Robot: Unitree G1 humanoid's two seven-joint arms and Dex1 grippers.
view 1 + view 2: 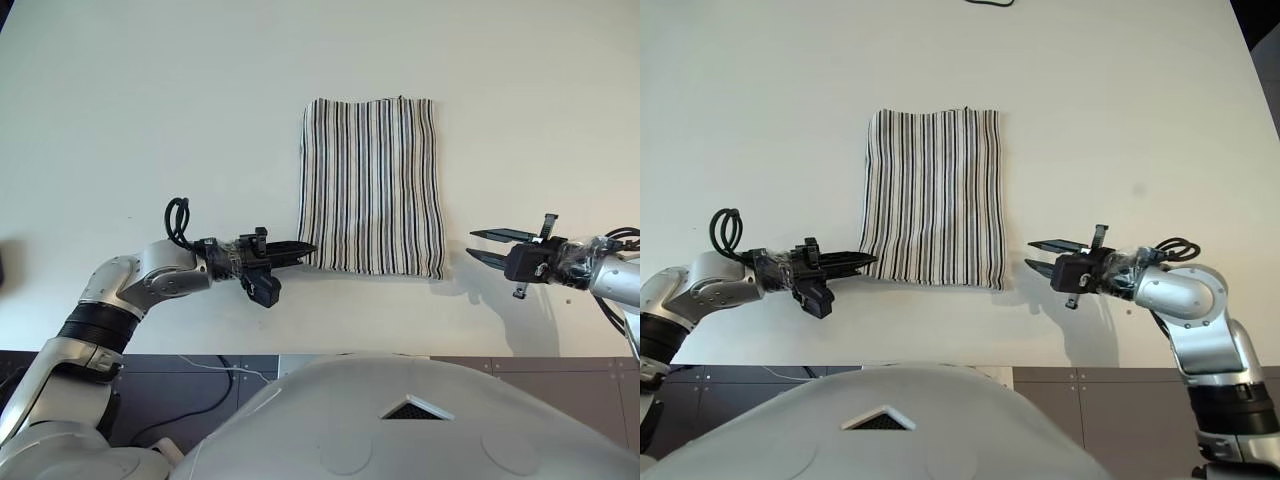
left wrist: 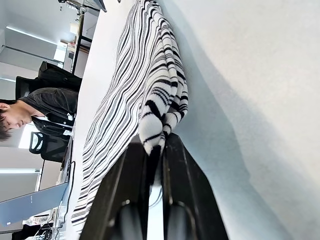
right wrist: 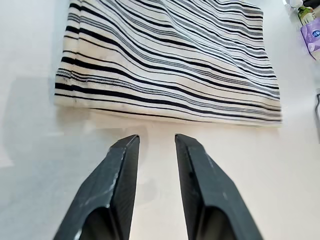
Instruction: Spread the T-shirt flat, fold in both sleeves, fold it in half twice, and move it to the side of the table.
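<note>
The black-and-white striped T-shirt (image 1: 371, 185) lies folded into a tall rectangle on the white table (image 1: 150, 110), sleeves tucked in. My left gripper (image 1: 305, 248) is at the shirt's near left corner, shut on that corner of the T-shirt (image 2: 159, 117); the cloth bunches between the black fingers (image 2: 120, 195). My right gripper (image 1: 478, 246) hovers open just right of the shirt's near right corner, a short gap away. From the right wrist, its two fingers (image 3: 117, 175) point at the shirt's side edge (image 3: 165, 65) with nothing between them.
The table's front edge (image 1: 300, 352) runs just below both arms. White tabletop stretches left, right and beyond the shirt. A dark cable (image 1: 990, 3) lies at the far edge.
</note>
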